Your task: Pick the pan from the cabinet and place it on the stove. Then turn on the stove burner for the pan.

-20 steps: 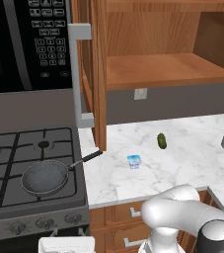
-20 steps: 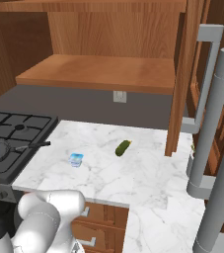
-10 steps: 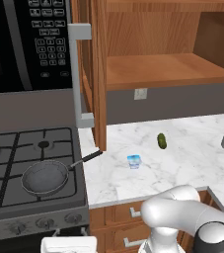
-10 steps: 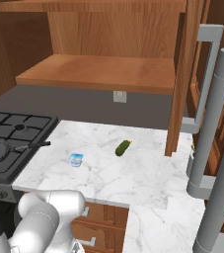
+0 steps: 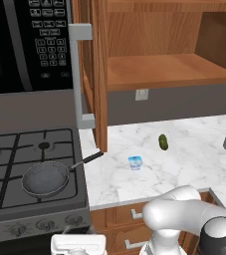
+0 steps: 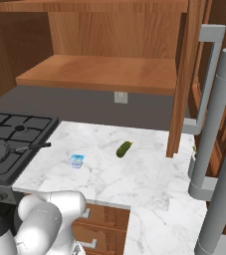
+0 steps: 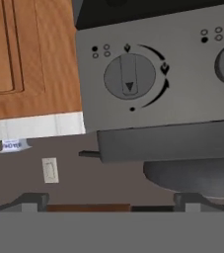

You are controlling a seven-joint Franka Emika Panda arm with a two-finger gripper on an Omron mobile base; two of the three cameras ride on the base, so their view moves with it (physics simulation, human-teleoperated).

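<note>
Pan [image 5: 45, 178] sits on stove [image 5: 15, 209]; fingers fully open, holding nothing; facing knob [image 7: 130, 76] looks rigid, smooth: pinch across its raised central ridge

Home kitchen, gas stove [image 5: 15, 164], black microwave [image 5: 27, 45] above, open wooden cabinet [image 5: 159, 60], marble counter [image 5: 184, 164]

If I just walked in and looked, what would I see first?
Probably the open cabinet with its bare wooden shelf, right above the white marble counter. Next, the little dark pan sitting on the stove, its handle poking out toward the counter. Up close in the hand view, a big grey knob on the stove's front faces you.
</note>
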